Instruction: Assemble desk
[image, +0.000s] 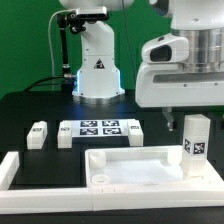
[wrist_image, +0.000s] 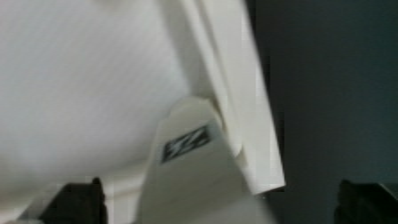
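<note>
Exterior view: The panel (image: 140, 165) lies flat on the black table (image: 30, 105), rim up, with a hole visible at its corner toward the exterior view's left. An upright leg post (image: 196, 140) stands at the panel's corner on the exterior view's right, its tag facing the camera. The gripper (image: 180, 112) hangs just above and beside that post's top. From this view it cannot be told whether the fingers touch the post. A loose leg post (image: 38, 133) lies on the table well apart from the panel. A second loose leg post (image: 66, 137) lies just beside the marker board (image: 100, 128). White border bars (image: 12, 170) frame the panel on the near side and on the exterior view's left. The robot base (image: 97, 65) stands behind the marker board.

Wrist view: The panel (wrist_image: 89, 90) fills most of the picture. The upright leg post (wrist_image: 187, 148) shows its tag. The gripper (wrist_image: 222, 200) has its dark fingertips (wrist_image: 80, 198) spread wide, the post between them and touched by neither.
</note>
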